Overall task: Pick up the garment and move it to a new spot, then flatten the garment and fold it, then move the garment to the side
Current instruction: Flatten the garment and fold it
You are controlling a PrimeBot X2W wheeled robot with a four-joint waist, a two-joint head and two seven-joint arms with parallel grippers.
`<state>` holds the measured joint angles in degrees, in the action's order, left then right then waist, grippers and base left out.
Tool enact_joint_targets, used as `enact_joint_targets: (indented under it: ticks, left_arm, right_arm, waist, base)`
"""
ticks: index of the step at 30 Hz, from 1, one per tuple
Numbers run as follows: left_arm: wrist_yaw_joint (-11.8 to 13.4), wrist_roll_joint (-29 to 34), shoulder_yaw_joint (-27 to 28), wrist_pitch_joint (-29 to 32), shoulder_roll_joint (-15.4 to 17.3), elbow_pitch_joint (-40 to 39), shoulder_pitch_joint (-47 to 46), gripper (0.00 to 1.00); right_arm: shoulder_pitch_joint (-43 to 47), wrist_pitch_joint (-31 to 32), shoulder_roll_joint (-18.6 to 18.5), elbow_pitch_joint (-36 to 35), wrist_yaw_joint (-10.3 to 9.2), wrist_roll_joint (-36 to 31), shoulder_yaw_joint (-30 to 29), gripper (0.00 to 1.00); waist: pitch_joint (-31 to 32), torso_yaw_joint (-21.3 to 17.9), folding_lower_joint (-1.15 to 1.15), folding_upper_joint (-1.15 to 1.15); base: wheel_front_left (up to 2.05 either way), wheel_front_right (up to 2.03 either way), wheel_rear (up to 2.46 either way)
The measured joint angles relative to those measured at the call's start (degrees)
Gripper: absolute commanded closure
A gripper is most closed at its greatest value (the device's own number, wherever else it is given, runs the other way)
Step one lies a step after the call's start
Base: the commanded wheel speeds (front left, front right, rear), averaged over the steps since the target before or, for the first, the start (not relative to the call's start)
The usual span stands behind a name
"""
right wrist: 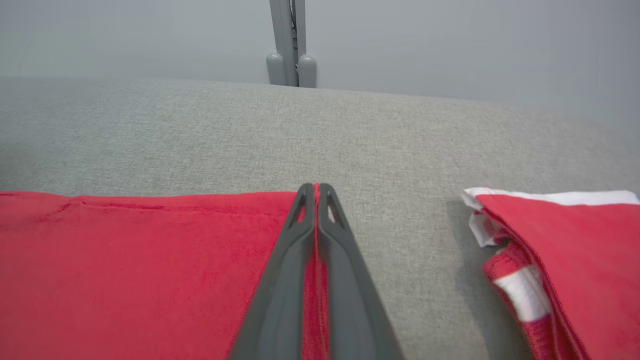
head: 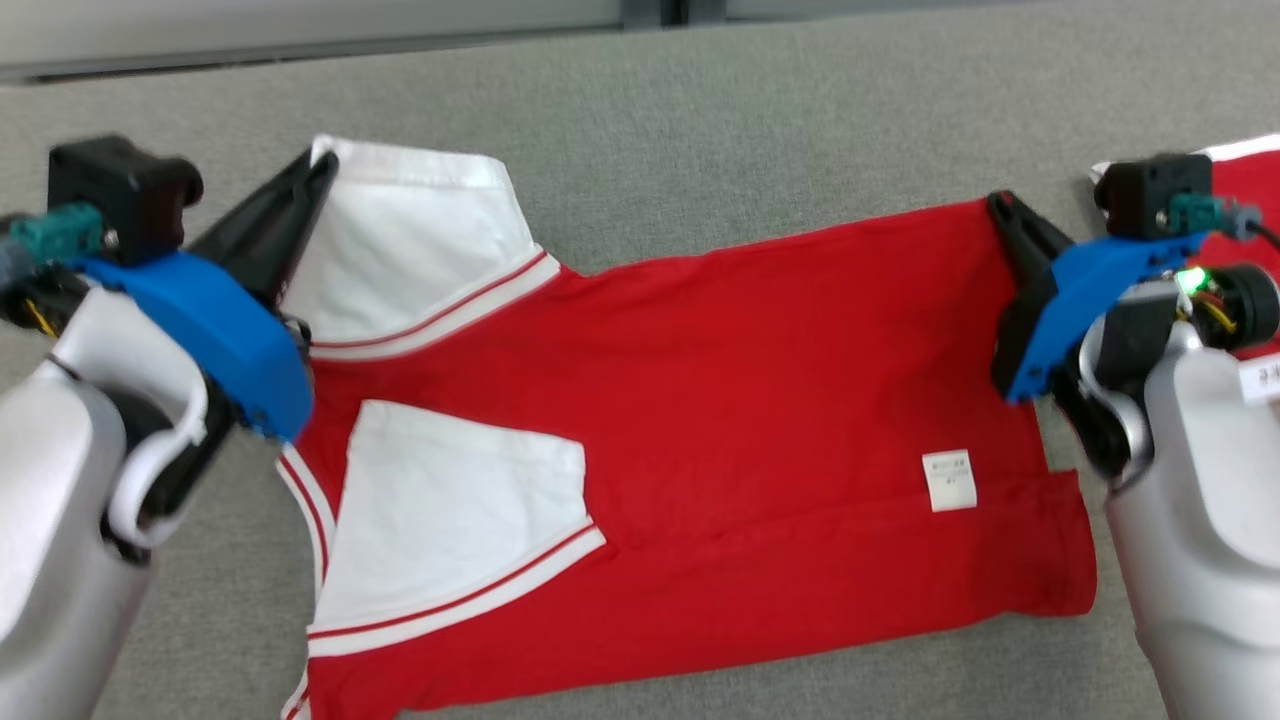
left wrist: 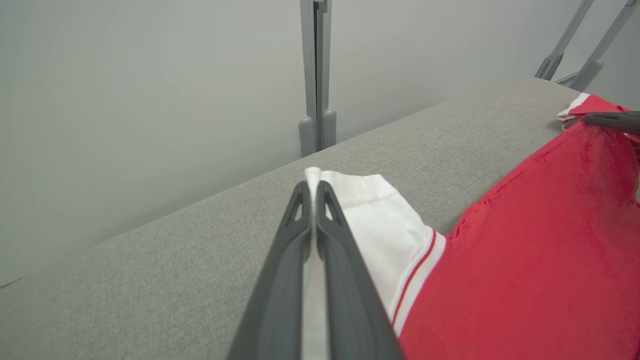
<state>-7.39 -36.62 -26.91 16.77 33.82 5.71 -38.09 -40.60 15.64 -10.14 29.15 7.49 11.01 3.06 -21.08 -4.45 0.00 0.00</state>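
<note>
Red shirt [head: 700, 400] is lying flat on the grey surface [head: 700, 110], left gripper [head: 322, 166] pinching its white sleeve and right gripper [head: 998, 204] pinching the far hem corner; folding is seemingly just beginning, with the move aside not yet done.

The shirt [head: 720, 400] lies spread across the table [head: 760, 120], with its sleeves to the left and its hem to the right. One sleeve [head: 420, 240] sits at the far left. The other sleeve [head: 460, 510] is nearer and lies over the body. The left gripper [head: 318, 170] is at the far-left corner, pinched on the far sleeve's edge. The right gripper [head: 998, 205] is at the far-right corner, pinched on the hem. A label [head: 948, 480] lies on the shirt near the hem. To the right, apart from the shirt, lies a second garment [head: 1245, 175], seemingly folded. Behind the table a post [left wrist: 316, 75] stands against a wall [left wrist: 150, 100].
</note>
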Motion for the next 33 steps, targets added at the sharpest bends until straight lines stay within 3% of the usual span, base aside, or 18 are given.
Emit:
enact_joint_targets:
  ticks: [5,13,23,24,25,26,27,33]
  left_arm:
    - [2.19,-1.58,0.33,-3.35,0.44,-3.79,9.9,1.0]
    - [6.95,-5.66,1.57,-8.95,-0.38,-7.54,27.66,1.0]
    - [7.61,-7.35,-0.15,-15.23,-4.42,-0.98,37.28,1.0]
    - [7.34,-7.58,-0.23,-16.66,-5.13,0.44,38.1,1.0]
    - [7.15,-7.8,-0.19,-17.55,-5.57,1.09,38.39,0.78]
    - [6.8,-7.92,-0.15,-18.4,-5.88,1.55,38.75,0.41]
    - [6.48,-8.23,-0.14,-19.17,-6.2,1.85,39.28,0.0]
    - [6.66,-10.16,1.72,-25.31,-8.92,1.75,42.62,0.0]
  right_arm:
    - [8.77,-2.57,-1.18,-4.47,0.0,2.13,-0.4,1.0]
    - [22.02,-3.45,0.0,-10.16,0.0,3.12,-5.24,1.0]
    - [30.23,-5.21,2.69,-11.09,0.0,1.81,-7.75,1.0]
    - [31.38,-6.39,3.08,-11.27,0.0,1.46,-7.95,0.63]
    - [31.85,-6.95,3.3,-11.36,0.0,1.45,-8.0,0.2]
    - [32.39,-7.6,3.49,-11.46,0.0,1.27,-8.12,0.0]
    - [33.04,-8.06,3.7,-11.56,0.0,1.2,-8.23,0.0]
    - [37.55,-11.79,5.23,-12.82,0.0,0.67,-11.61,0.0]
  waist:
    - [4.98,1.0,-0.01,0.0]
    - [10.18,0.88,-0.02,0.0]
    - [13.64,1.08,-0.01,0.0]
    - [14.19,1.09,-0.01,0.0]
    - [14.47,1.1,0.0,0.0]
    - [14.79,1.13,0.0,0.0]
    - [15.11,1.14,0.0,0.0]
    - [16.66,1.24,0.0,0.0]
  base:
    - [0.0,0.0,0.0]
    - [0.0,0.0,0.0]
    - [0.0,0.0,0.0]
    - [0.0,0.0,0.0]
    - [0.0,0.0,0.0]
    - [0.0,0.0,0.0]
    - [0.0,0.0,0.0]
    - [0.0,0.0,0.0]
